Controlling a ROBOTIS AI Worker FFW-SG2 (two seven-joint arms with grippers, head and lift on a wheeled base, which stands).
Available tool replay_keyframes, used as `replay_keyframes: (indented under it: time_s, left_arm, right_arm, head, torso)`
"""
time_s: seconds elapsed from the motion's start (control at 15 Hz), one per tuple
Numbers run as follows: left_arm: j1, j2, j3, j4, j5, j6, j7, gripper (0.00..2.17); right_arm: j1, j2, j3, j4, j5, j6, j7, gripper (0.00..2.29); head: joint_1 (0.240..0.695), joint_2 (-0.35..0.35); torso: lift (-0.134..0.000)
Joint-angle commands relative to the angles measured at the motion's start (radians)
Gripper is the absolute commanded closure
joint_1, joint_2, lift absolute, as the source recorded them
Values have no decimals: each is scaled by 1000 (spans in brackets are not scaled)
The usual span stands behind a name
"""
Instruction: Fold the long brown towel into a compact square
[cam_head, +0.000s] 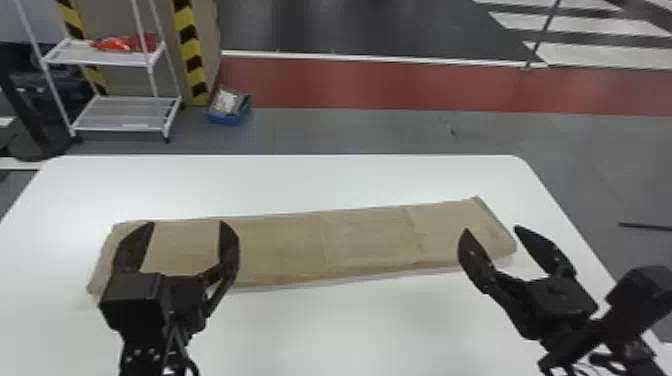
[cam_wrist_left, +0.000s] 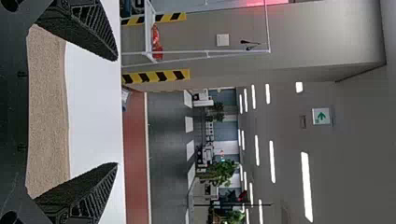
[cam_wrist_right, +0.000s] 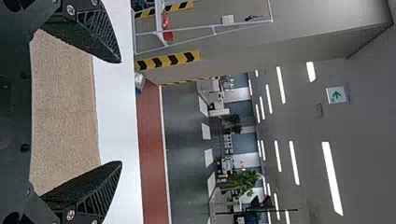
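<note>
Towel (cam_head: 325, 245) lies as a long flat strip behind and below both sets of jaws, its left end reaching outside the left gripper (cam_head: 186, 223), its right end behind the right gripper (cam_head: 492, 229). Both grippers gape, holding nothing. Beneath everything is the white table (cam_head: 350, 330). Judging by the shape, the compact square is far off: the length has yet to be folded in.

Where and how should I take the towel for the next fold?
Probably by the left short end, coming in low from the table's left side to pinch its layers. The towel lies flat in a long strip, so that narrow edge offers the easiest bite; the left gripper is nearest.
</note>
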Motion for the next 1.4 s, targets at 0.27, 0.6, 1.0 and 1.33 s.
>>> replay_keyframes:
  time_s: [0.27,0.6,1.0,1.33]
  left_arm:
    - [-102,-2,131,106,80,67,-75,76]
    - [-210,6,324,204,175,196,-173,80]
    - [-280,9,410,356,210,199,-270,87]
    - [-283,9,419,367,208,236,-319,154]
  right_arm:
    - [-11,-5,-4,22,3,-3,0,113]
    - [-23,-29,2,43,8,-3,0,113]
    - [-32,-42,10,60,14,-6,2,113]
    - [-31,-49,12,59,11,-3,2,113]
  head:
    - [695,-76]
    - [695,16]
    - [695,124]
    - [695,125]
  torso:
    - [-119]
    - [-119]
    - [-119]
    - [-119]
